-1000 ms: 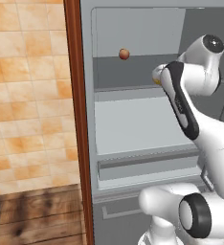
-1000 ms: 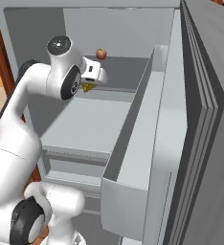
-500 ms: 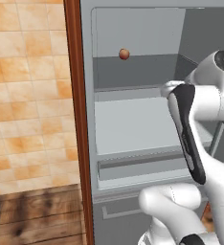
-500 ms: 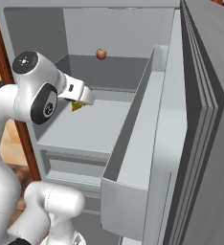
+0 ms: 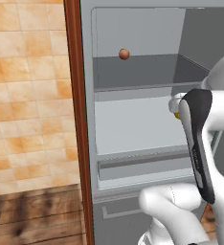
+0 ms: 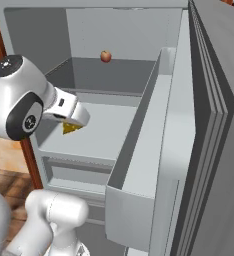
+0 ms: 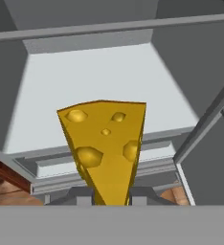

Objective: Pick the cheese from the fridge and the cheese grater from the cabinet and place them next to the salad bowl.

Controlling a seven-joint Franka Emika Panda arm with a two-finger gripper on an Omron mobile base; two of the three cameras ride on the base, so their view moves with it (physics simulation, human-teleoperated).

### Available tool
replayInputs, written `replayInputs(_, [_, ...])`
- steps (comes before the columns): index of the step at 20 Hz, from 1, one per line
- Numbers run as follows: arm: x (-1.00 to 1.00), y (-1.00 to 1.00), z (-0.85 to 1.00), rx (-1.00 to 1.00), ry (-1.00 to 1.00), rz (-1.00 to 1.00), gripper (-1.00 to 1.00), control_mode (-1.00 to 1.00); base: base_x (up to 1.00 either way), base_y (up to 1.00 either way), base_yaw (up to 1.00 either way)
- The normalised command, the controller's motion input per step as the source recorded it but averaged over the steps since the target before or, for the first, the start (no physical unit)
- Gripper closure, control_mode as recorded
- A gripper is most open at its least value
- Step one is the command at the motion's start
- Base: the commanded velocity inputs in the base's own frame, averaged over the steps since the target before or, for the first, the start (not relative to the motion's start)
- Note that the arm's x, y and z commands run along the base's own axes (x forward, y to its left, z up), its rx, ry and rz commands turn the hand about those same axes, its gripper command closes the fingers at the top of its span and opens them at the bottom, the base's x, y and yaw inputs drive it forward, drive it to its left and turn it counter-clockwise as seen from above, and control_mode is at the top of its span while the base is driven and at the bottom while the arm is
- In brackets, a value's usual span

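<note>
- Gripper (image 7: 112,200) clamps the cheese (image 7: 106,148); fingertips mostly hidden behind the wedge.
- Cheese hangs above the fridge (image 6: 114,131) shelf, largely hidden by the arm in the left base view but plain to see in the right.
- Small fruit (image 5: 124,54) at 12 o'clock, far back.

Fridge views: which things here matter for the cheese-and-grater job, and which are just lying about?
Part of the job:
- cheese, held in the gripper
- fridge, door open

Just lying about:
- small round reddish fruit on the upper shelf
- tiled wall
- wooden floor
</note>
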Motion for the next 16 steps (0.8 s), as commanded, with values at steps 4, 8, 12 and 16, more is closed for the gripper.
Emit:
replayInputs(4, [-0.13, 0.28, -0.68, 0.00, 0.00, 0.00, 1.00, -1.00, 0.00, 0.00, 0.00])
replayInputs(8, [-0.13, 0.24, -0.44, 0.02, -0.04, 0.00, 1.00, -1.00, 0.00, 0.00, 0.00])
replayInputs(12, [-0.12, 0.15, -0.16, 0.03, -0.08, 0.00, 1.00, -1.00, 0.00, 0.00, 0.00])
replayInputs(16, [0.00, 0.00, 0.00, 0.00, 0.00, 0.00, 1.00, -1.00, 0.00, 0.00, 0.00])
